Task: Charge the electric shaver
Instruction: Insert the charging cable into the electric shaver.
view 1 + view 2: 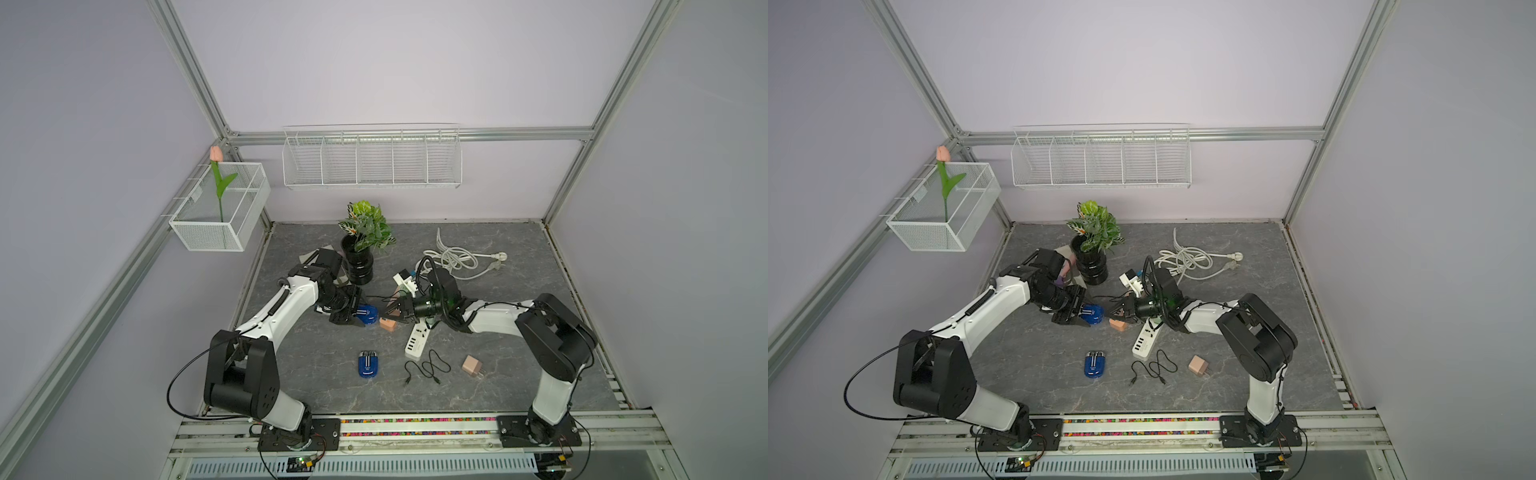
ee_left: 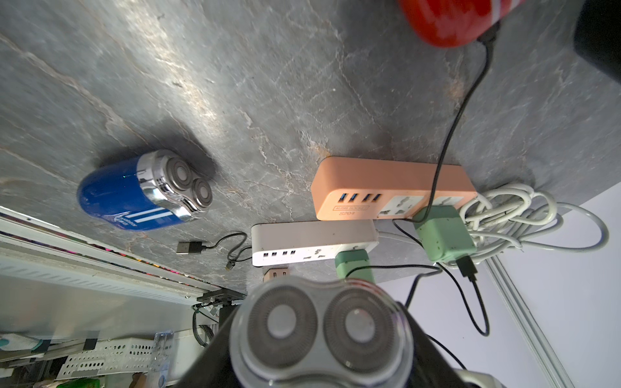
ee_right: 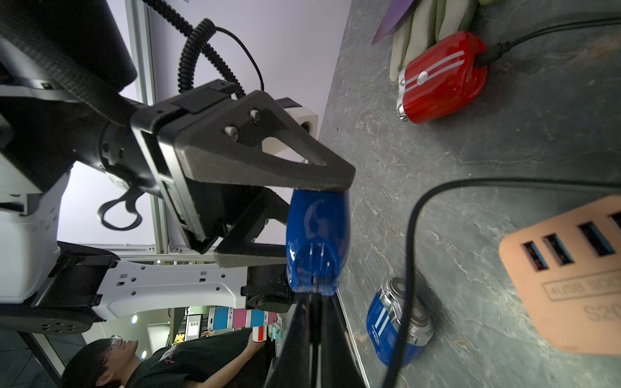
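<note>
My left gripper is shut on a blue electric shaver and holds it well above the table; its two round heads show at the bottom middle of the left wrist view. My right gripper faces it, shut on a thin black charging cable. Its tips meet the shaver's bottom end, and the plug itself is hidden between them. A second blue shaver lies near the front of the table. A red shaver lies with a cable plugged into it.
A pink power strip and a white power strip lie under my right arm, with green adapters plugged in. Also on the table are a loose black cable, a pink adapter, a potted plant and a coiled white cord.
</note>
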Robot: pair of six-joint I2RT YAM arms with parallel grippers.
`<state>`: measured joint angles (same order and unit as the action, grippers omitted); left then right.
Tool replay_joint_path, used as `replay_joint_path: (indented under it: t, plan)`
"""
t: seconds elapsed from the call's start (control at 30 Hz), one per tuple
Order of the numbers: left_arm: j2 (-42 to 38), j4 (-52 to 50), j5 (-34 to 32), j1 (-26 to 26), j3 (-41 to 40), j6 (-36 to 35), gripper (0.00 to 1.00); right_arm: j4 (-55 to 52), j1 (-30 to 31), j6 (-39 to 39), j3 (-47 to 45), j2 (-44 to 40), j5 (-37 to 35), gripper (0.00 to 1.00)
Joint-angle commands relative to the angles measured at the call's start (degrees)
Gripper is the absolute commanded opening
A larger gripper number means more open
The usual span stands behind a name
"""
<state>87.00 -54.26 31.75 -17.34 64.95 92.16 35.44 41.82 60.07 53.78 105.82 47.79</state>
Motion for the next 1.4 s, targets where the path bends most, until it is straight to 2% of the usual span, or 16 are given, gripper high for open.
replay_joint_path:
  t: [0.0,0.2,0.5,1.13,1.37]
  plan:
    - [0.23,0.04,2.27,-0.19,1.24,1.83,0.00,1.17,0.14,1.04,0.24,1.05,-0.76,0.07]
    - [0.80,1.44,2.17,-1.04,0.99,3.35,0.00,2.05,0.68,2.57,1.41,1.08,-0.86,0.07]
    - [-0.71,7.84,2.02,-1.37,-1.14,9.94,0.00,2.32,0.73,3.00,1.30,1.47,-1.31,0.07]
    - [-1.16,5.57,6.10,-1.88,-0.27,6.21,0.00,2.05,-0.31,1.35,3.15,4.39,1.32,0.07]
    - [-1.31,7.23,7.22,-3.49,0.04,7.37,0.00,0.55,0.09,0.83,5.23,5.09,1.60,0.07]
